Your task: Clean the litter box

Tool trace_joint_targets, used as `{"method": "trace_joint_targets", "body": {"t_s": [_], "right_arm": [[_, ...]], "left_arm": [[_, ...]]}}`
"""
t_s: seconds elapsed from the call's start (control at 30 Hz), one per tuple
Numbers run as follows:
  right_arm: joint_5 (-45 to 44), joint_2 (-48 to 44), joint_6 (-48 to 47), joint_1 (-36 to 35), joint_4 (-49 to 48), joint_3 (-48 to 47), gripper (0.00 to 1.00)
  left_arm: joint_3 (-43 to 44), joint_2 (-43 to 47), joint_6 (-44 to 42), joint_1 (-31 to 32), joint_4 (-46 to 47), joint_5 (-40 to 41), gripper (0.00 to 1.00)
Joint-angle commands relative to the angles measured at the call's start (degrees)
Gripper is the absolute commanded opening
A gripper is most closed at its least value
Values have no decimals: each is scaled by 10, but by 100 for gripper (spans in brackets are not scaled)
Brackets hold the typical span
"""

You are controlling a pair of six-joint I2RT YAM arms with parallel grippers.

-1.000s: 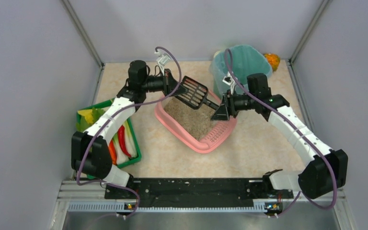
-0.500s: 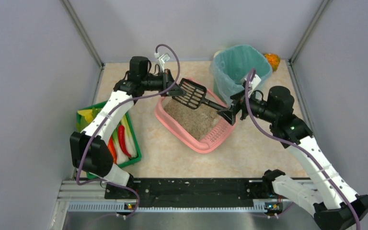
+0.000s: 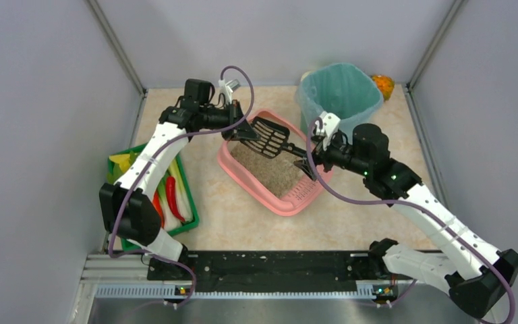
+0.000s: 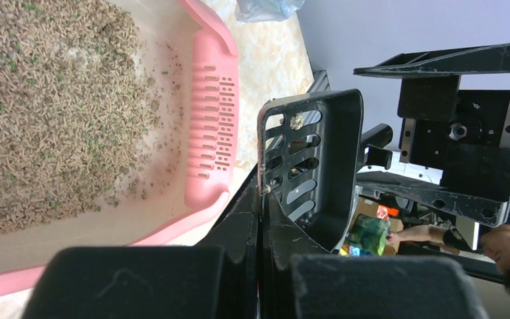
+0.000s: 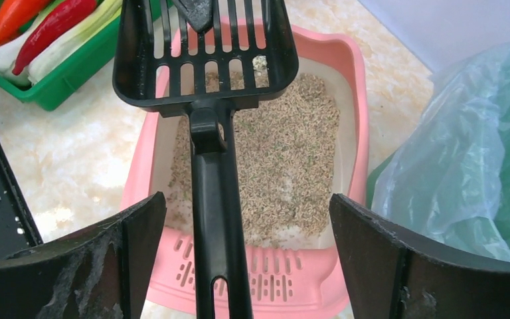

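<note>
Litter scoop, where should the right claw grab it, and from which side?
Take the litter scoop by its long straight handle, about midway, coming from the free end over the slotted ledge of the litter box. The handle runs straight between the open right claw fingers, and the left claw pinches the basket's far rim.

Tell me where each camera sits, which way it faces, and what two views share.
Top external: above and behind the arm bases, looking down at the table; both arms show, with the left gripper and right gripper over the litter box.
Left wrist: on the left arm, looking along its shut fingers at the scoop they pinch.
Right wrist: on the right arm, looking down between its open fingers at the scoop's handle.
Shared: both wrist views show the scoop and the litter box.
</note>
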State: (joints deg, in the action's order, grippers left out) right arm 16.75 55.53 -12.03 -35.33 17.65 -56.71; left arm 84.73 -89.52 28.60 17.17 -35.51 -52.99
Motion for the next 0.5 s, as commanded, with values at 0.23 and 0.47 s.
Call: {"method": "trace_joint_targets", "body": {"t_s": [0.23,0.47], "right_arm": [[-19,52,-24,-33,42,-77,54],[-37,72,-34,-43,69,-94,43]], "left_arm": [[24,4,-2,-1,-32,-13,0],[28,6,8,1,-28,-19,0]]}}
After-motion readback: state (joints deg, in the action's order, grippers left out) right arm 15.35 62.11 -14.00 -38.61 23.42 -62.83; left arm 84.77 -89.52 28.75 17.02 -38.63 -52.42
